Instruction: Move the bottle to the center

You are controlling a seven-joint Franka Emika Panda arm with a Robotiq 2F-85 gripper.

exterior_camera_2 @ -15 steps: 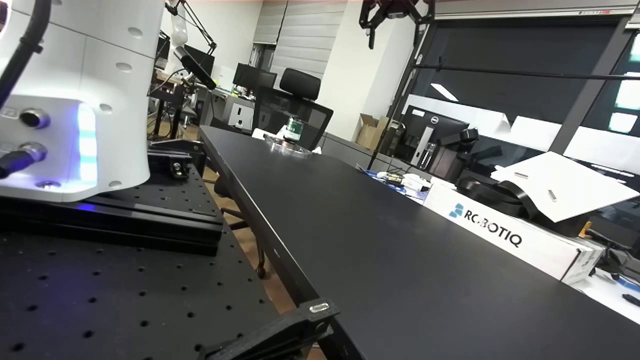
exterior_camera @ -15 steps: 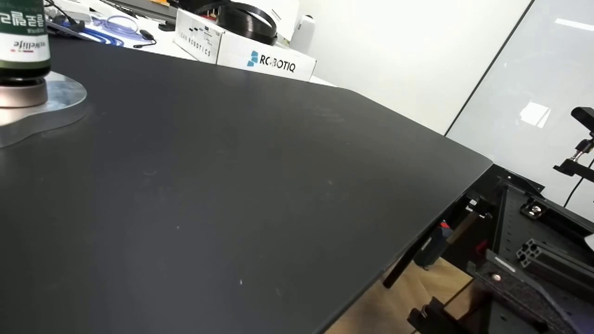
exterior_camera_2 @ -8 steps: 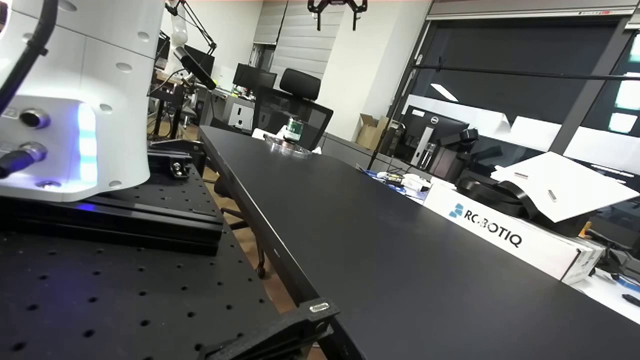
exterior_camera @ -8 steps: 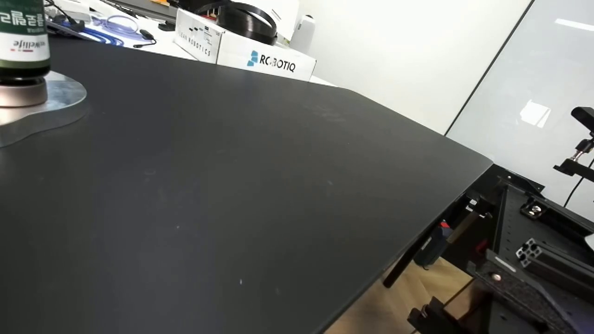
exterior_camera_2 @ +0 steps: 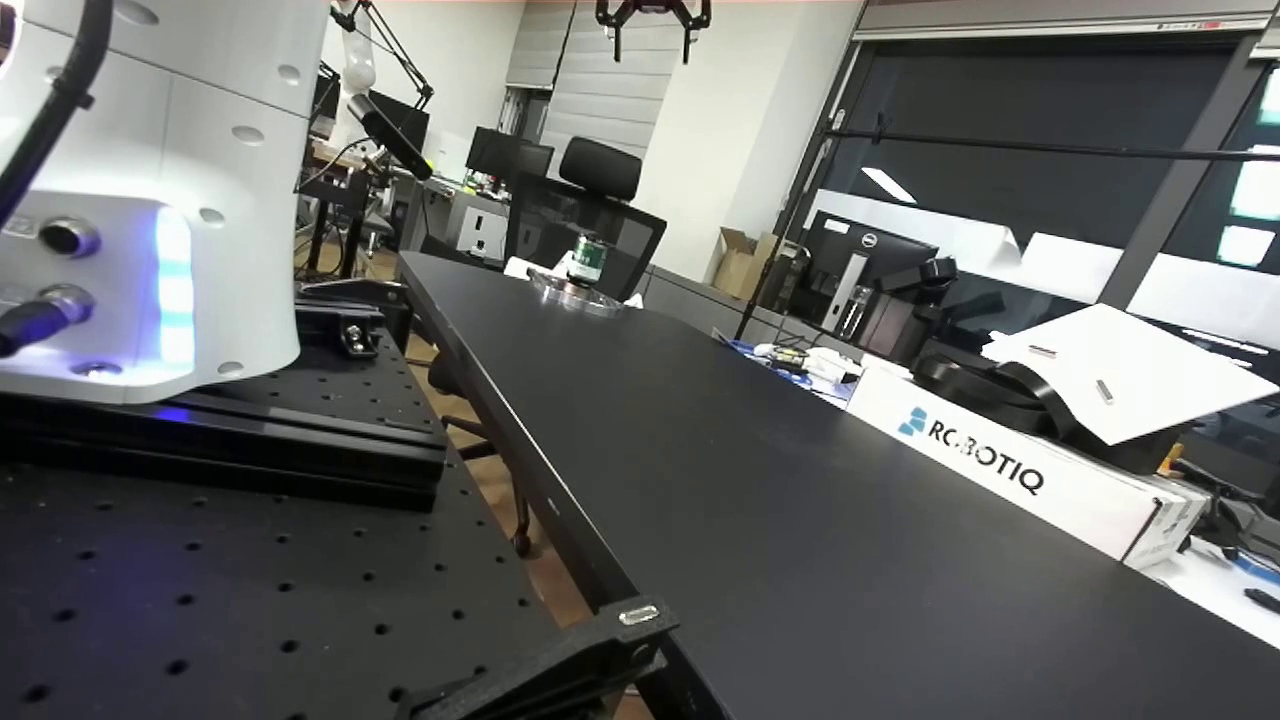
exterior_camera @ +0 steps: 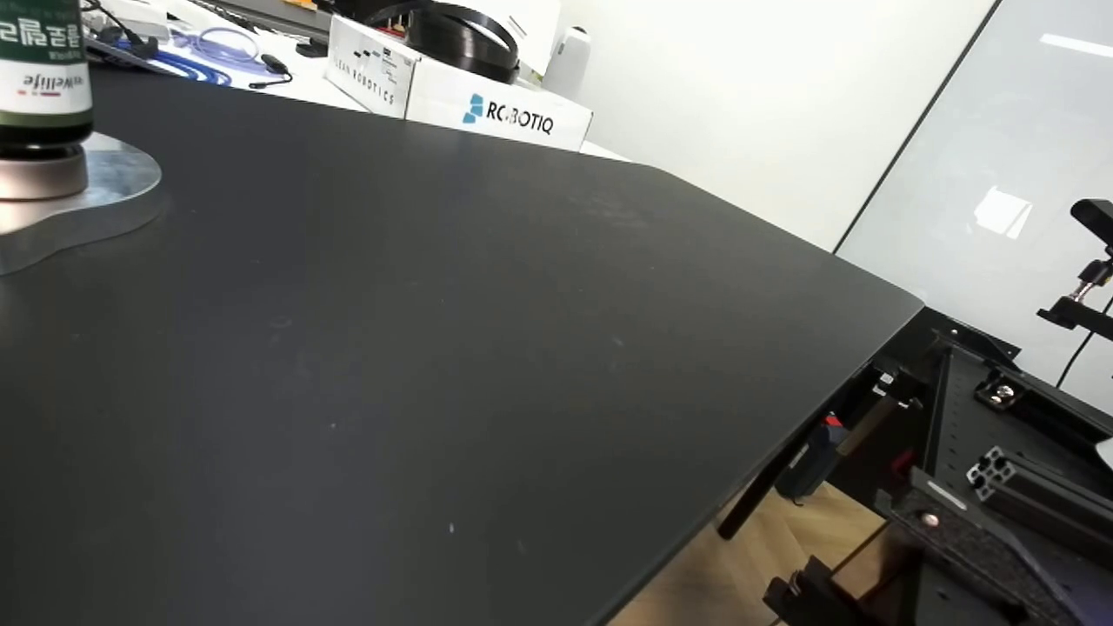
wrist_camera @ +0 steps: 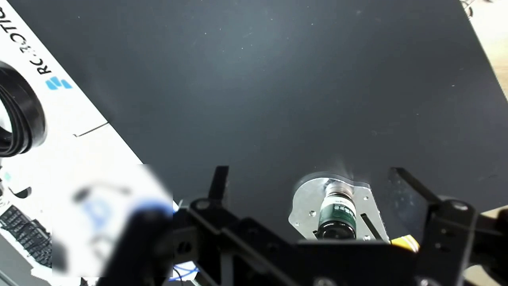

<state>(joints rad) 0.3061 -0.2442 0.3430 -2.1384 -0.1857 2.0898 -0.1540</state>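
The bottle [exterior_camera: 43, 87] stands upside down, pale cap below, on a flat silver plate [exterior_camera: 126, 174]. It is cut off by the left edge of that exterior view. In an exterior view the bottle [exterior_camera_2: 588, 258] and plate [exterior_camera_2: 605, 308] are at the table's far end. My gripper [exterior_camera_2: 652, 52] is open and empty, high above the tabletop [exterior_camera_2: 720, 470]. In the wrist view the bottle [wrist_camera: 337, 212] appears between and below the open fingers [wrist_camera: 309, 170], apart from them, its dark base toward the camera. The middle of the black tabletop [wrist_camera: 254, 99] lies beyond.
A white Robotiq box [exterior_camera: 500, 113] lines the table's back edge; it also shows in an exterior view [exterior_camera_2: 1000, 470]. Black clamp hardware [exterior_camera_2: 600, 650] sits at the near edge. An office chair [exterior_camera_2: 590, 200] stands behind the far end. A yellow item [wrist_camera: 405, 242] is near the plate.
My open gripper has moved left across an exterior view and a little up, turning to show both fingers more squarely. The bottle and plate have stayed in place.
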